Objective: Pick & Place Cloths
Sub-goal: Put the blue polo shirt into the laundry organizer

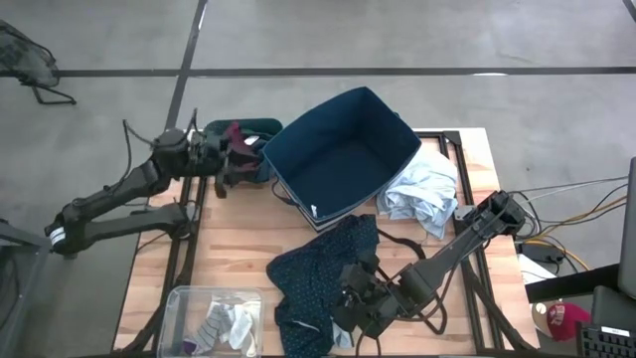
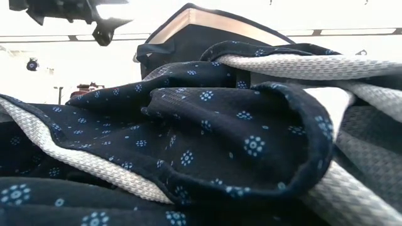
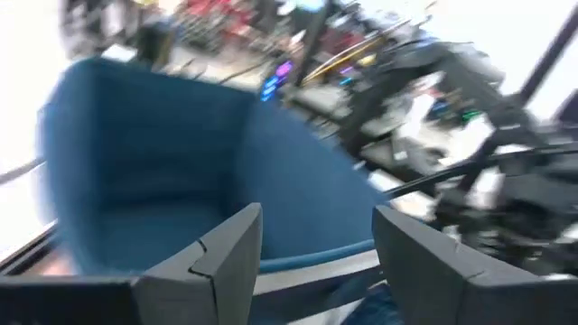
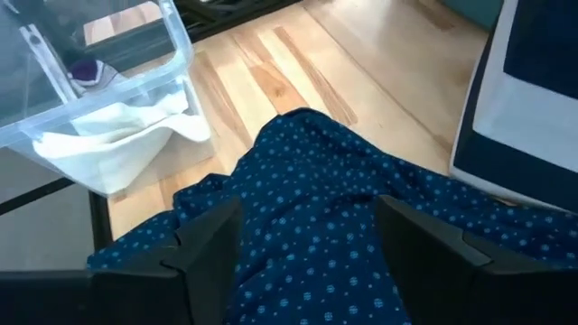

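A navy white-dotted shirt point(image 1: 318, 273) lies crumpled on the table's near middle and fills the low view point(image 2: 188, 138). My right gripper point(image 1: 350, 298) is low over it, open, fingers on either side of a raised fold point(image 4: 307, 217). My left gripper point(image 1: 231, 164) is open and holds nothing point(image 3: 316, 221). It hangs in the air at the left of the big navy fabric box point(image 1: 343, 154), beside a heap of dark and maroon pieces point(image 1: 238, 134). A pale blue-white shirt point(image 1: 422, 194) lies against the box's right side. My right gripper comes at the navy dotted shirt from above, slanting toward the table's left. Its open fingers point(image 4: 212, 239) straddle a raised fold of the cloth point(image 4: 298, 171). I cannot tell whether they touch it. The shirt lies slack on the table.
A clear plastic bin point(image 1: 189, 303) at the near left corner holds small white and grey socks point(image 1: 224, 323); a white cloth point(image 4: 117, 126) lies inside it. The navy box point(image 3: 153, 171) stands open and tilted at the table's far middle. Bare wood point(image 1: 238, 234) shows between bin and box.
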Robot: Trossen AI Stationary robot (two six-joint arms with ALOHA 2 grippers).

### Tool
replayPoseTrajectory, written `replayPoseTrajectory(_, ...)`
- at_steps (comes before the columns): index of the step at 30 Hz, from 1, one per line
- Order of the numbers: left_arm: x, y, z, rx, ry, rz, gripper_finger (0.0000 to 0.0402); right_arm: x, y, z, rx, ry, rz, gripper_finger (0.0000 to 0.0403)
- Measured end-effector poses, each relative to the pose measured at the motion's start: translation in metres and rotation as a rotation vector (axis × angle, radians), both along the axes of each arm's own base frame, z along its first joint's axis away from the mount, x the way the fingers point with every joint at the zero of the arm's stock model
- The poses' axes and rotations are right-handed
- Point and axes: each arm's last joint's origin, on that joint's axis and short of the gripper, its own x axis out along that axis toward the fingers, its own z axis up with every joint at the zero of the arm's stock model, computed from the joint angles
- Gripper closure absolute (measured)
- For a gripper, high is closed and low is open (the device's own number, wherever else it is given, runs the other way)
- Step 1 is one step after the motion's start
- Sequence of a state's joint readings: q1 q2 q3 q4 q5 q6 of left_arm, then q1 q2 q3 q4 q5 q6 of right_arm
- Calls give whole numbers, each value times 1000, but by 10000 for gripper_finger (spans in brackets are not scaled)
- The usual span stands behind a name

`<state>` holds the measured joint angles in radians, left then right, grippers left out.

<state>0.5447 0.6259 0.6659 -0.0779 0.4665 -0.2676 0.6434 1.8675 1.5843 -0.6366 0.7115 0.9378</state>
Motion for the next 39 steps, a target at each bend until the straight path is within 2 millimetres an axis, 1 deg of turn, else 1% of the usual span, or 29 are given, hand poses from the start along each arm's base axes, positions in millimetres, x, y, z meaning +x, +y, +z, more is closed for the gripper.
replayPoseTrajectory(6, 4, -26, -8, 36, -115, -186, 186, -1, -1, -15, 5, 3, 0, 178)
replayPoseTrajectory(11, 9, -49, -13, 69, -154, -334, 186, -1, 2, -22, 73, 19, 52, 172)
replayPoseTrajectory(14, 11, -61, -19, 90, -145, -348, 188, -3, 5, -28, 92, 33, 80, 161)
replayPoseTrajectory(17, 13, -75, -27, 90, -124, -353, 200, -7, 6, -36, 101, 54, 86, 151)
replayPoseTrajectory(21, 11, -96, -37, 122, -70, -325, 234, -10, 7, -42, 115, 64, 70, 140)
replayPoseTrajectory(23, 8, -103, -40, 158, -33, -269, 257, -11, 6, -45, 116, 69, 66, 136)
replayPoseTrajectory(27, 0, -111, -49, 218, 57, -101, 315, -11, 6, -49, 116, 51, 61, 130)
replayPoseTrajectory(28, -1, -113, -52, 232, 65, -98, 330, -11, 6, -50, 114, 44, 59, 129)
replayPoseTrajectory(32, -7, -118, -64, 251, 56, -222, 389, -11, 6, -54, 116, 32, 58, 126)
replayPoseTrajectory(34, -10, -116, -70, 247, 53, -225, 394, -11, 6, -54, 116, 32, 58, 124)
replayPoseTrajectory(39, -20, -111, -83, 278, 32, -228, 385, -11, 6, -54, 118, 28, 58, 130)
